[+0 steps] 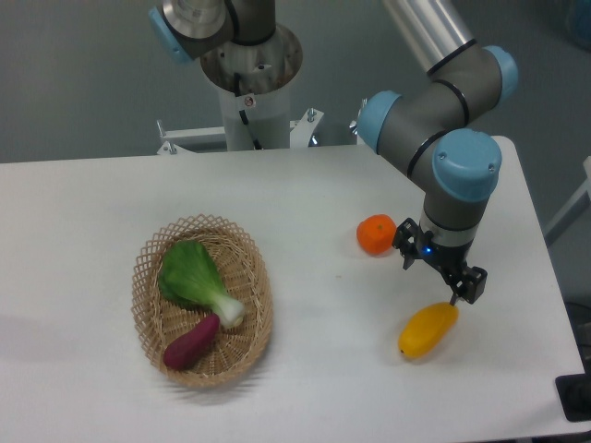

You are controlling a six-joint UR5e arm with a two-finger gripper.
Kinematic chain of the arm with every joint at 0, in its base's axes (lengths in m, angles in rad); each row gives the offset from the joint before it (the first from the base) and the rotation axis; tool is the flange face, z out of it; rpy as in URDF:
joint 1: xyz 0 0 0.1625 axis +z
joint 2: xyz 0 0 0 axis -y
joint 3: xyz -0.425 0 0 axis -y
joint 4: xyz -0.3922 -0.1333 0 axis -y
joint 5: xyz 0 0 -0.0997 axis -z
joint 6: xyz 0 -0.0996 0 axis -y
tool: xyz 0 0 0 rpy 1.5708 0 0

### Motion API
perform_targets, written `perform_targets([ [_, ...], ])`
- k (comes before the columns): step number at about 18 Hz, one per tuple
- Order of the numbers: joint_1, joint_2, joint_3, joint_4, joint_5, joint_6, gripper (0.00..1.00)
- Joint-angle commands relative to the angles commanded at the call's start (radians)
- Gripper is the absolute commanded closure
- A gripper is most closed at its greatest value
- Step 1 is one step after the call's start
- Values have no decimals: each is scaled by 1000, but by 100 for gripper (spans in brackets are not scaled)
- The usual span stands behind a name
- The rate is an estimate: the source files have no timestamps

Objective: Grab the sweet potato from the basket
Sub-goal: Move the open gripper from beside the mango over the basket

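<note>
The magenta-purple sweet potato [191, 341] lies in the front part of the oval wicker basket [147, 268], at the left of the table. Its upper end touches the white stem of a green bok choy [197, 280] in the same basket. My gripper [450, 280] is far to the right, well away from the basket, hanging just above the upper end of a yellow fruit [427, 331]. Its fingers point down and I cannot tell from this view whether they are open or shut. Nothing is seen in them.
An orange fruit [376, 234] sits just left of the gripper. The robot's base column [250, 88] stands at the back edge of the white table. The table's right edge is close to the gripper.
</note>
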Motion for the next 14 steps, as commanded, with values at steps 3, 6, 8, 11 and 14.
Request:
perform_targets([
  [3,0,0,-3,3,2,-2,0],
  [6,-2,5,-11,2,2,-14,0],
  [8,-11,6,-14,2,-2,-23,0],
  [11,-43,6,-14,0,0,-61,0],
  [14,-80,6,-14,2,-12,-101,0],
])
